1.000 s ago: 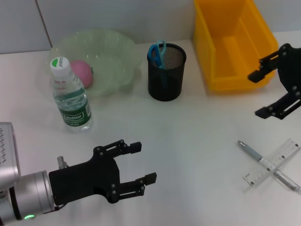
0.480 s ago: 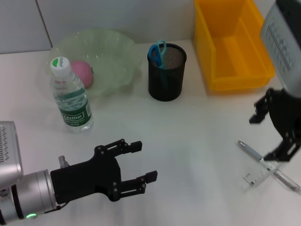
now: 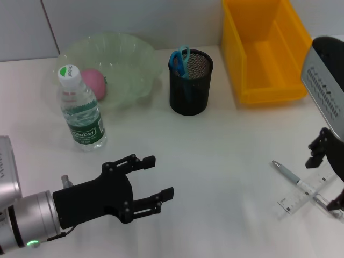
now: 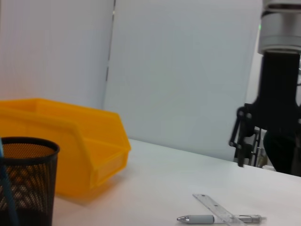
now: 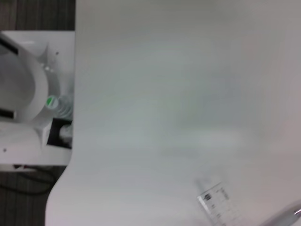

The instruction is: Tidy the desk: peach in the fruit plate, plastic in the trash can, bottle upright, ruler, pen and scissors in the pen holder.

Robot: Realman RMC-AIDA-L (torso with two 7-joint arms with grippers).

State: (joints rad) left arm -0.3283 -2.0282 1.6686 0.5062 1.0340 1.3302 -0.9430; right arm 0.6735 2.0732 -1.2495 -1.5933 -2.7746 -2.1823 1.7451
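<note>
Head view, my right gripper point(image 3: 331, 174): I hang it over the ruler point(image 3: 309, 188) and pen point(image 3: 301, 185), fingers spread wide, holding nothing, one finger on either side of the crossed pair; whether a tip touches them I cannot tell.
Head view, my left gripper point(image 3: 153, 180): wide open and empty, low over the bare table point(image 3: 226, 161), well apart from my right one.
Head view, ruler and pen: crossed over each other directly beneath my right gripper.
Head view, bottle point(image 3: 80, 110): upright, beyond my left gripper; its label reads roughly "Cestbon".
Head view, peach point(image 3: 93, 83): in the fruit plate point(image 3: 129, 59), behind the bottle.
Head view, scissors point(image 3: 179, 60): blue handles up in the pen holder point(image 3: 190, 83), far from both grippers.
Head view, trash can point(image 3: 266, 48): yellow, beyond my right gripper.
Left wrist view: my right gripper point(image 4: 256, 141) stands above the crossed ruler point(image 4: 216, 209) and pen point(image 4: 216, 219); pen holder point(image 4: 26, 183) and trash can point(image 4: 75, 141) off to the other side.
Right wrist view: the ruler point(image 5: 216, 202) shows printed marks I cannot read; my own fingers are out of sight.
</note>
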